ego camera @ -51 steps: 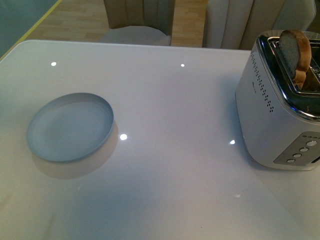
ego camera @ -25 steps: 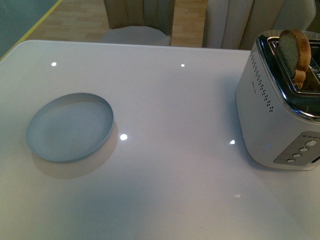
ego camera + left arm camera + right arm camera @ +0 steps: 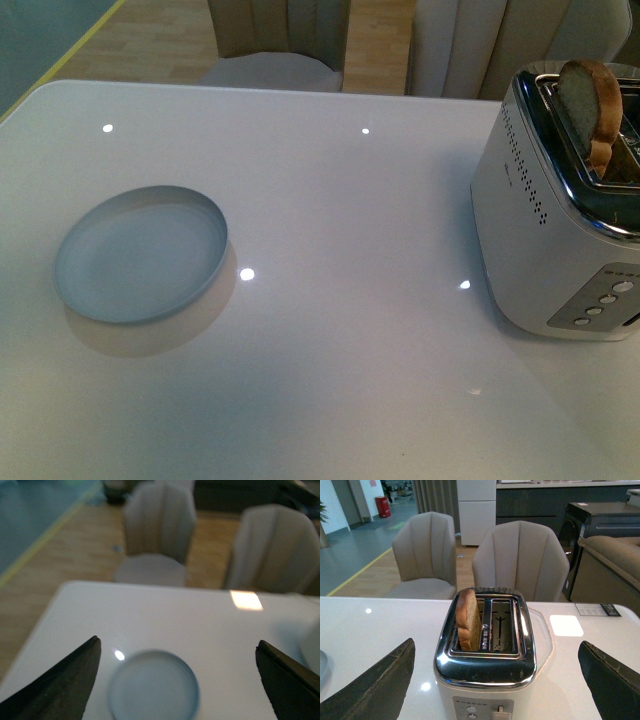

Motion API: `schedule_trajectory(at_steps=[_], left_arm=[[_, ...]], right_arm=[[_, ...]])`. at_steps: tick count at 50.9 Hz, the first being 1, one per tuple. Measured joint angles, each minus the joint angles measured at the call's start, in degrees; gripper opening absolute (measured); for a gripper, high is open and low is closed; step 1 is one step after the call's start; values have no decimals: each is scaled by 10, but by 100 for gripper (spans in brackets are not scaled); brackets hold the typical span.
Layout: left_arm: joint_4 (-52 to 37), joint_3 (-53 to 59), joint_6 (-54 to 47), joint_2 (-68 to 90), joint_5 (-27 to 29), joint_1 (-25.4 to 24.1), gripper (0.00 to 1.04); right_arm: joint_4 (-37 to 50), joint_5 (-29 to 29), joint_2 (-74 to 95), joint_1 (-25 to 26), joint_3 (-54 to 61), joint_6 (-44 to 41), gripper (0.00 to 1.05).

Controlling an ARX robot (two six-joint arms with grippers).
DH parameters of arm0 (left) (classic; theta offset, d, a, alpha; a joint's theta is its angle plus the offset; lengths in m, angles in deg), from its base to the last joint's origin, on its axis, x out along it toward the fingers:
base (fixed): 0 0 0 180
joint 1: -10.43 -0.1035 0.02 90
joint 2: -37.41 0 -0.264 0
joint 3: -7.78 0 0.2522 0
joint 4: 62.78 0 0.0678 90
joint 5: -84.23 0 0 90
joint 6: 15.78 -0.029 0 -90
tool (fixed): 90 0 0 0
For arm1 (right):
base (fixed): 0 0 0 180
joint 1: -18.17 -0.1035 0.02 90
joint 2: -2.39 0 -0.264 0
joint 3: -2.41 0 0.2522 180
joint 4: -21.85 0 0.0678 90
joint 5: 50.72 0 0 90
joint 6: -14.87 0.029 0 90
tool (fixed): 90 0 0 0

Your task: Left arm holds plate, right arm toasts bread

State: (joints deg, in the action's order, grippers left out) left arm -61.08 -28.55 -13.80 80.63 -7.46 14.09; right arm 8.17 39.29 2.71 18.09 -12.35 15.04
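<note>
The pale blue-grey plate (image 3: 140, 254) lies empty on the white table at the left; it also shows blurred in the left wrist view (image 3: 153, 685). The bread (image 3: 590, 110) stands upright in a slot of the silver toaster (image 3: 550, 230) at the right, its top sticking out; the right wrist view shows the bread (image 3: 468, 620) in one slot, the other slot empty. My left gripper (image 3: 177, 677) is open, above and short of the plate, apart from it. My right gripper (image 3: 495, 680) is open, short of the toaster (image 3: 487, 665), with nothing in it. Neither arm shows in the front view.
The toaster's buttons (image 3: 600, 300) and lever (image 3: 499, 712) are on its near end. Two beige chairs (image 3: 520, 560) stand behind the table's far edge. The glossy table (image 3: 350, 330) shows several light reflections.
</note>
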Motion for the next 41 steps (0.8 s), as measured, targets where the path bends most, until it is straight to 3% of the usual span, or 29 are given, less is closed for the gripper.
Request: schedule_trajectory(at_steps=[7,26,41], left_arm=[[-121,71,-9,-34,19,-31,64],[-119,151,-13,-116,17,-35,3],[-76,190,-14,-199,17,-35,3]], right_arm=[[0,0,0,0,0,0,96],[0,0,0,0,0,0,96],[0,0,0,0,0,0,96]])
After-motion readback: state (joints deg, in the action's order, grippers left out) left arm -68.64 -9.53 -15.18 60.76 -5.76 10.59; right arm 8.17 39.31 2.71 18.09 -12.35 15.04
